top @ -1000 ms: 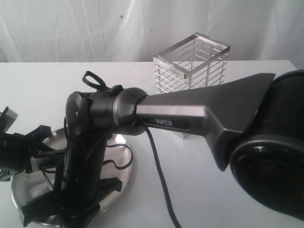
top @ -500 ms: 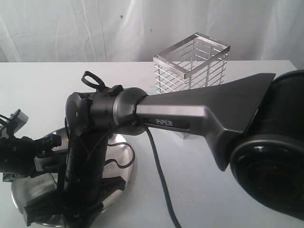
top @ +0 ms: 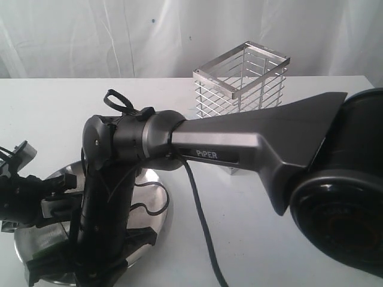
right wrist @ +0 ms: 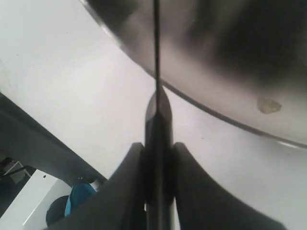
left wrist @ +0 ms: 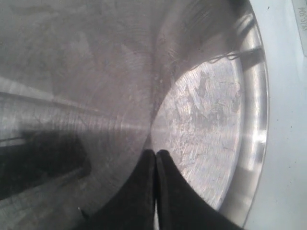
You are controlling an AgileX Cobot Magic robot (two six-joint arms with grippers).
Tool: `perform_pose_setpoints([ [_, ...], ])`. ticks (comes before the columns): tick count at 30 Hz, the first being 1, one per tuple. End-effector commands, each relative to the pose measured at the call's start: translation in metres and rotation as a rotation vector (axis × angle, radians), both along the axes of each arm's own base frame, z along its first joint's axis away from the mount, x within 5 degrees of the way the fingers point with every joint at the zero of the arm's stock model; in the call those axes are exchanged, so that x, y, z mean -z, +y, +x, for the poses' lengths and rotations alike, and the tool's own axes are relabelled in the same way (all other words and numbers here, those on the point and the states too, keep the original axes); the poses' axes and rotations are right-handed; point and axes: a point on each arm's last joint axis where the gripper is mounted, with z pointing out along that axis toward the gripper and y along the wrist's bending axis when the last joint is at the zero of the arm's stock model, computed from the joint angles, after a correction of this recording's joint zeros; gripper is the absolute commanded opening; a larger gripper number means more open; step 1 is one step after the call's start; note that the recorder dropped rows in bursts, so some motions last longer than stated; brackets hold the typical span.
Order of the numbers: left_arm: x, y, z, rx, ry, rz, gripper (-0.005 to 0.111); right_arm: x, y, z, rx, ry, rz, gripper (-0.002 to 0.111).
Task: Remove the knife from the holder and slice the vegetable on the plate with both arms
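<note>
Right hand: pinching the black handle of the paring knife between both fingers; the blade runs straight out from the grip.
Blade: seen edge-on in my right wrist view and reaching past the rim over the steel plate. I judge it is held that way so the edge goes down into the cut.
Left hand: fingers pressed together, nothing between them, tips low over the plate's bare face. Whether they touch the metal I cannot tell.
Left hand, purpose: likely there to steady the vegetable; its own camera shows no vegetable at the tips.
Vegetable: only a green sliver shows low on the plate, under my right wrist; the rest is hidden.
Pale fleck: lies on the plate; cut piece or glint, cannot tell.
Right arm: reaches across the middle, wrist bent down over the plate.
Wire holder: upright at the back of the worktop, well apart from the plate, no knife in it.
Change over the last second: left arm has slid further in over the plate toward my right wrist. Right arm barely shifted. Holder and plate unmoved.
</note>
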Motion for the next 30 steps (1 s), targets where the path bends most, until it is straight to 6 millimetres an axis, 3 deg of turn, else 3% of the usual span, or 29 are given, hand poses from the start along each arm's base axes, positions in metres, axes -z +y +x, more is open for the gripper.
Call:
perform_pose_setpoints([
  [1, -0.002, -0.004, -0.001, 0.028, 0.003, -0.023, 0.000, -0.004, 0.000, 0.002, -0.012, -0.002, 0.020, 0.003],
  [6, 0.000, -0.002, -0.001, 0.028, 0.004, 0.015, 0.000, 0.010, 0.001, 0.002, -0.019, 0.013, -0.005, 0.003],
  [15, 0.001, -0.002, -0.003, 0.039, 0.017, 0.016, 0.000, -0.004, 0.008, 0.009, -0.018, -0.024, 0.042, 0.003],
  [30, -0.001, -0.006, -0.004, 0.059, 0.023, -0.029, 0.000, -0.002, 0.005, 0.012, -0.021, -0.056, 0.009, 0.003],
])
